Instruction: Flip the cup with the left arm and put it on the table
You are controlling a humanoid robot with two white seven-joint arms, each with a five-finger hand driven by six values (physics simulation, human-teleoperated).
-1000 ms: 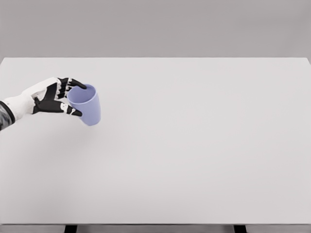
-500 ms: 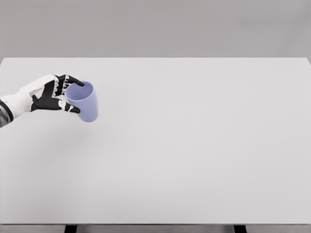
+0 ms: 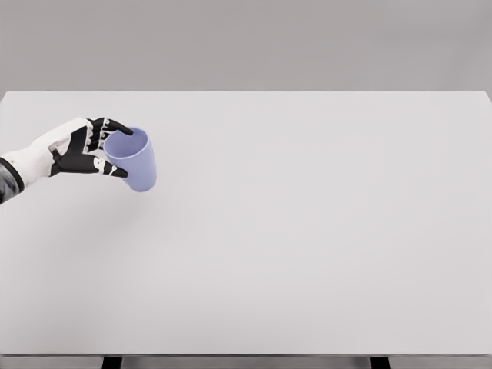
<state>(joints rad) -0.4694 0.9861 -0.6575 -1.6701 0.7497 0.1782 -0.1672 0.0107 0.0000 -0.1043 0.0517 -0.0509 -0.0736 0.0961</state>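
Note:
A pale blue cup (image 3: pixel 135 163) is at the left of the white table (image 3: pixel 307 231), mouth up and leaning toward the left. My left hand (image 3: pixel 98 150) comes in from the left edge and grips the cup near its rim, black fingers (image 3: pixel 123 128) curled around the far side and the thumb on the near side. I cannot tell whether the cup's base touches the table. The right arm is out of view.
The hand and cup have shifted a little to the left and up, and the cup leans about as much as a second ago. Almost no motion in the last half second.

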